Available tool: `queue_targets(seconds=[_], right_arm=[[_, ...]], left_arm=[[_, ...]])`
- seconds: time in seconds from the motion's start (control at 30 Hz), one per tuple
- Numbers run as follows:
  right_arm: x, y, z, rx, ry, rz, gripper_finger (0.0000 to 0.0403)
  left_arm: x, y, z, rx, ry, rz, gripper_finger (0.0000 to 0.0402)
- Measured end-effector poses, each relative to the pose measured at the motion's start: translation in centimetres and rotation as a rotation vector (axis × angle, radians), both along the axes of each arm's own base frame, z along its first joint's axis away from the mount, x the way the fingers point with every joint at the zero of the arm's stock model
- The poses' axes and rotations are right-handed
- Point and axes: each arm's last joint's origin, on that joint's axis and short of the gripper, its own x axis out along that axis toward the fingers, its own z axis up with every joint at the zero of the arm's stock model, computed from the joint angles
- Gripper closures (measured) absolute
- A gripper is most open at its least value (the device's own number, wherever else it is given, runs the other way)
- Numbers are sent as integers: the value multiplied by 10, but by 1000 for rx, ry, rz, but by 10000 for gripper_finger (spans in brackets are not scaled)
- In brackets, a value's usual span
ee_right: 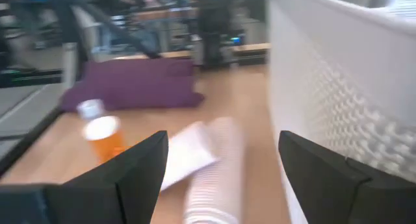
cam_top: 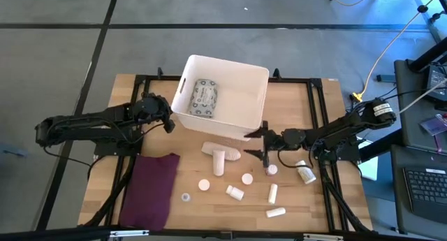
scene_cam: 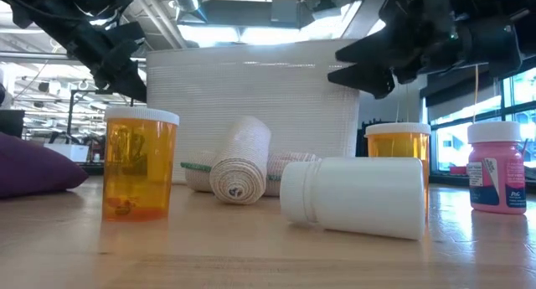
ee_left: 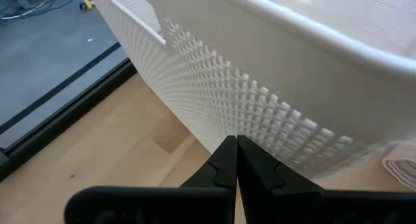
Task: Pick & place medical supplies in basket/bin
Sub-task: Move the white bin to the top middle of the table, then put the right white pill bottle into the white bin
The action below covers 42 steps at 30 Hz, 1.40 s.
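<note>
Clearance and obstructions around the basket and the scattered supplies.

The right gripper, fingers spread, hangs over bare wood between the basket's near wall and the bandage rolls; the wall closes off its far side. The left gripper, fingers together, sits just beside the basket's left wall. The maroon cloth covers the left front; small bottles dot the centre front with gaps between them.
</note>
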Motion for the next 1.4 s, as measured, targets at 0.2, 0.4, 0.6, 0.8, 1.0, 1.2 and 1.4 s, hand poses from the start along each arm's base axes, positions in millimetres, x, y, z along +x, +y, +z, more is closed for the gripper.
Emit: queue_targets(seconds=[0.2, 0.4, 0.6, 0.8, 1.0, 1.2, 1.4], right_arm=[[0, -4, 0, -17, -1, -86, 108], [0, -16, -1, -36, 10, -220, 108], [1, -21, -1, -32, 11, -242, 108], [1, -20, -1, -30, 12, -237, 108], [-7, -14, 9, -5, 6, -200, 108], [-24, -1, 34, -4, 8, -131, 108], [-18, 16, 77, 34, 288, -108, 108]], left_arm=[[1, 0, 1, 13, -4, -4, 398], [8, 2, 8, 60, -75, -49, 398], [17, 5, 6, 76, -71, -59, 399], [23, 7, -3, 53, -7, -62, 397], [18, 6, -3, 70, 26, -22, 398], [4, 3, 4, 107, 22, -7, 391], [-6, -3, 24, 207, -127, -127, 382]])
